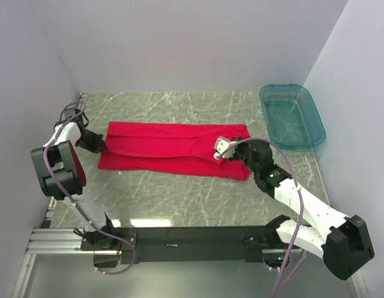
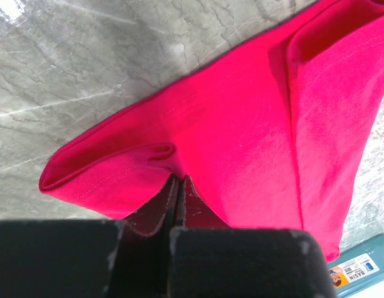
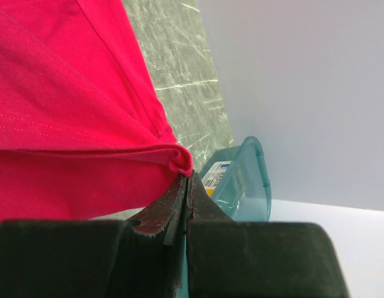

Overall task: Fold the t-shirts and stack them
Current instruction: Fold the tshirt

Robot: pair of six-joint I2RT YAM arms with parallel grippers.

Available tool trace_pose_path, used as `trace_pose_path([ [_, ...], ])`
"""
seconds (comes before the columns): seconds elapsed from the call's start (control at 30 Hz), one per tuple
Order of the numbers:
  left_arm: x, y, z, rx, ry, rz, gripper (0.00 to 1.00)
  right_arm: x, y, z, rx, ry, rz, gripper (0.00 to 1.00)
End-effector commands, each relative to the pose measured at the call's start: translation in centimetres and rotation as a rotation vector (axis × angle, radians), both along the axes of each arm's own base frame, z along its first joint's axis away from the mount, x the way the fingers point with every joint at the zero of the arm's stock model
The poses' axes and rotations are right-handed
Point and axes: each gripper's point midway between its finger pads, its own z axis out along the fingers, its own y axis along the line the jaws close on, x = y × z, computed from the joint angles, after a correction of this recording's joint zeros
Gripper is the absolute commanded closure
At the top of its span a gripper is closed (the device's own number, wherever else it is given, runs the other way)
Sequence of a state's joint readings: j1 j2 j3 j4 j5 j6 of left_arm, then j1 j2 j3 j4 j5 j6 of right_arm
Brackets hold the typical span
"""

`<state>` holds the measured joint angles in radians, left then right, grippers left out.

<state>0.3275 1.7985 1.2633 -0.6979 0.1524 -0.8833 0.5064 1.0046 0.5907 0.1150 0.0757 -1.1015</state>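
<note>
Now left gripper [image 2: 178, 181] clamps red t-shirt [image 1: 173, 149] edge; right gripper [image 3: 187, 178] clamps opposite fold.

A plain bright red t-shirt [image 1: 170, 149] lies in the middle of the surface [image 1: 179, 202], folded lengthwise into a long band running left to right. It is mostly flat, and each end bunches into a small creased fold.

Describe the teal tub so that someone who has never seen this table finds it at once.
Start at the grey marbled table and go to its far right corner, by the right wall. There sits the teal plastic tub, apart from the right end of the red t-shirt. It alone is rigid and see-through; the shirt is flat cloth.
</note>
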Motion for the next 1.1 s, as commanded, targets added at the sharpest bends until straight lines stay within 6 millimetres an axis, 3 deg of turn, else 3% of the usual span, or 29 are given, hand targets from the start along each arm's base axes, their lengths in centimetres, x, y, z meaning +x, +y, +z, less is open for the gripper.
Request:
trace_pose_path([
  [0.0,1.4,0.6,0.8,0.030,-0.041,-0.014,0.99,1.1,0.5,3.3,0.053,-0.083,0.010,1.00],
  [1.07,0.8,0.5,1.2,0.039,-0.041,-0.015,0.99,2.8,0.7,2.8,0.053,-0.062,0.010,1.00],
])
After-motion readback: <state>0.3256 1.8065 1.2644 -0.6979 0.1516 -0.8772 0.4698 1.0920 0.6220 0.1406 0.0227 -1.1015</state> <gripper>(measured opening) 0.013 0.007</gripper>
